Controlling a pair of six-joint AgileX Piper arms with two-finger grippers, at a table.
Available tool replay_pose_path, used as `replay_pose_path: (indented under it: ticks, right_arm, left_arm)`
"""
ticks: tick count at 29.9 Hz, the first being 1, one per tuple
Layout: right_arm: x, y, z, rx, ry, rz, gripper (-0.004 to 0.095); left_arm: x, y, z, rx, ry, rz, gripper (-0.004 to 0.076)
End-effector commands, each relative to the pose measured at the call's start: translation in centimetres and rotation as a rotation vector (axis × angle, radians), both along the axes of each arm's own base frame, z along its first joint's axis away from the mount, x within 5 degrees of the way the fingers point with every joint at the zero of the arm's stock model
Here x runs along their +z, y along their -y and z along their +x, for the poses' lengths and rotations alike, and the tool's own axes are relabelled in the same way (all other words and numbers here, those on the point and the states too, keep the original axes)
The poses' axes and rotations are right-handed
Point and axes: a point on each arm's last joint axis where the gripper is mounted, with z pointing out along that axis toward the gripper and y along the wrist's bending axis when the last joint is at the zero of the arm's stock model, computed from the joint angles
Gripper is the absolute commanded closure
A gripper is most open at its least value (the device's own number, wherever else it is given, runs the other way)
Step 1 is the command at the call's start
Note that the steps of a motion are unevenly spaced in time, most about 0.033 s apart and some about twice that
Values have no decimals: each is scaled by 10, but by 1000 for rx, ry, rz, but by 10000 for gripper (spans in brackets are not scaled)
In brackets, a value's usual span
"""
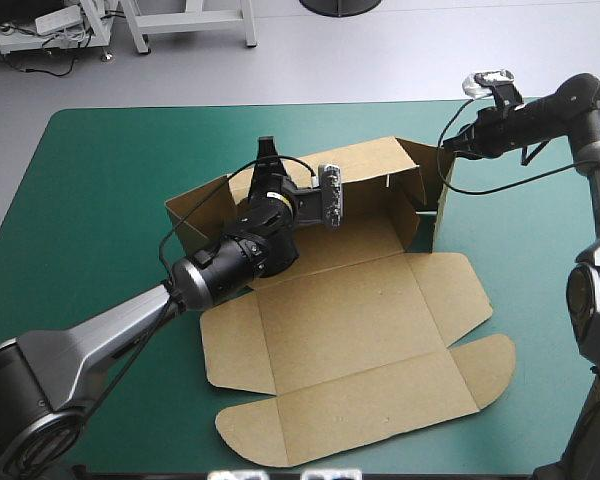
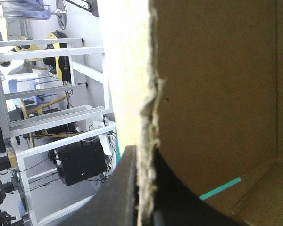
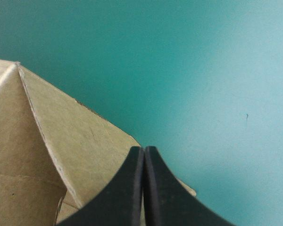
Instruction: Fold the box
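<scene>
the left claw (image 2: pixel 142 160) gripped the box's (image 1: pixel 350 330) raised far wall (image 1: pixel 370 172), which ran left to right. the right claw (image 3: pixel 144 153), clenched empty, hung at its far right corner.

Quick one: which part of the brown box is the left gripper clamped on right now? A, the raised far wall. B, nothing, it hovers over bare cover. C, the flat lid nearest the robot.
A: the left gripper is all but shut with the top edge of the box's raised far wall between its two sides, while the lid lies flat on the table, untouched.
</scene>
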Motion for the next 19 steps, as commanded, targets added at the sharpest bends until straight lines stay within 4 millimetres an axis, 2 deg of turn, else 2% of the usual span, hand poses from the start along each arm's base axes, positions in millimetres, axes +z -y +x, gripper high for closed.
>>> replay_pose_path:
  ticks: [1, 11, 19]
  right_arm:
    - [34, -7, -18, 41, 56, 25, 933]
    - [34, -5, -17, 31, 74, 2, 933]
    - [34, -4, -16, 21, 83, 2, 933]
  left_arm:
    - [8, 2, -4, 11, -6, -72, 729]
    - [20, 4, -6, -12, 34, -189, 729]
    - [46, -2, -15, -35, 102, -297, 729]
